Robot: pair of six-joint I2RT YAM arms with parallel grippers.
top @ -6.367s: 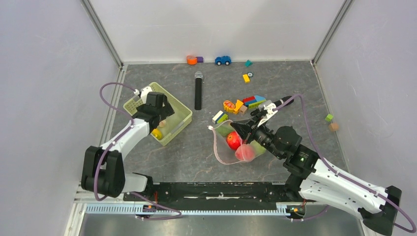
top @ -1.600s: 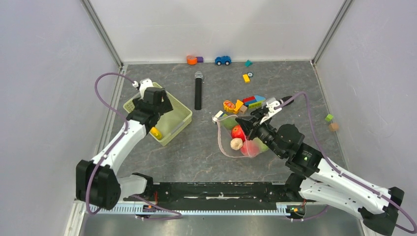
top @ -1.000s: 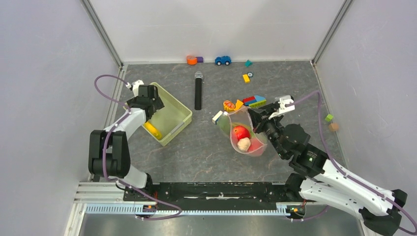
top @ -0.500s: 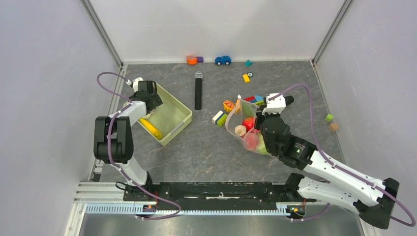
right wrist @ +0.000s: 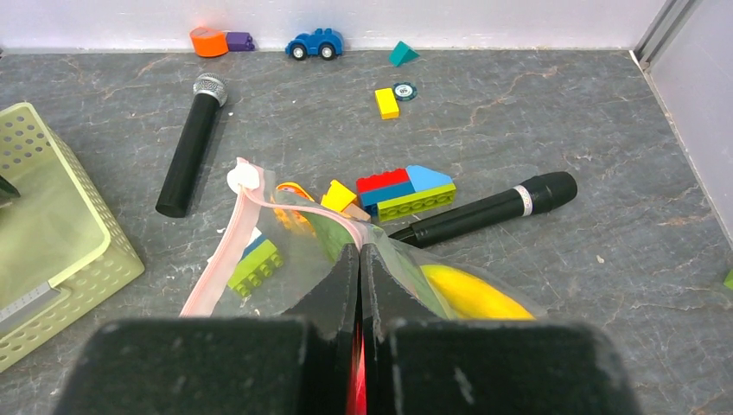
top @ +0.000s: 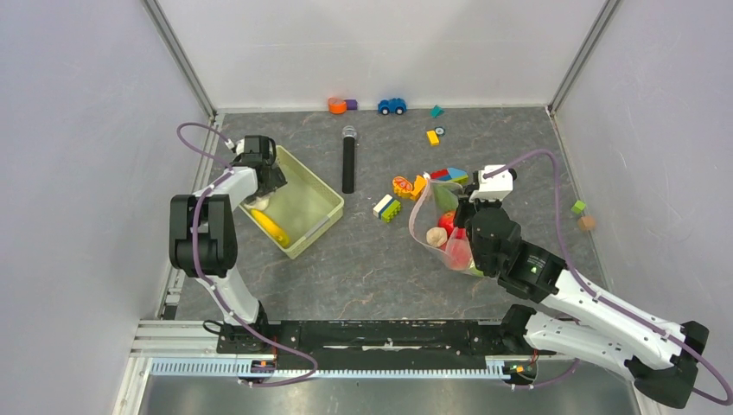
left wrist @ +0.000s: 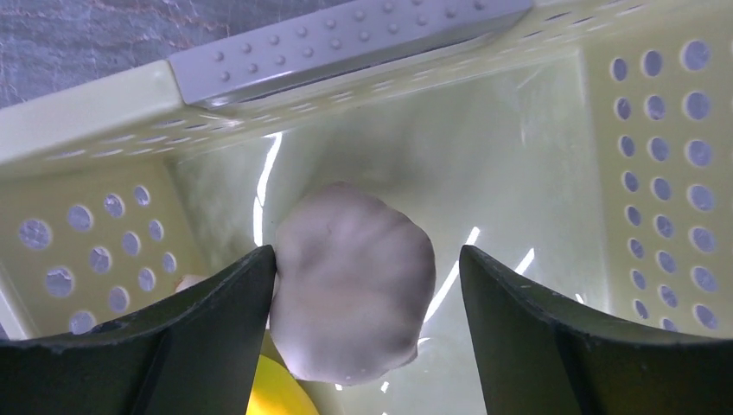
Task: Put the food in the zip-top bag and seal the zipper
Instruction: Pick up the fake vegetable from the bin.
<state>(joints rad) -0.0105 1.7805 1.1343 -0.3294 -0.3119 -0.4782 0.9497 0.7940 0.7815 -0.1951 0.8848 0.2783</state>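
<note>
Since the earlier frames the right arm has shifted the bag sideways and turned it so its mouth faces left, and the left arm has swung to the far corner of the basket. The right gripper is clenched on the bag's pink zipper edge, holding it up with a tomato, a pale fruit and green pieces inside; in the right wrist view something yellow shows through the plastic too. The left gripper reaches down into the basket with its jaws spread around a pale, lumpy food piece, one finger touching it, the other just apart, so it is not yet gripped. A banana lies beside it in the basket. The step in hand looks like picking the next food item. Next the jaws need to close on the piece, lift clear of the basket wall, and carry it across to the bag's mouth; sealing comes later.
</note>
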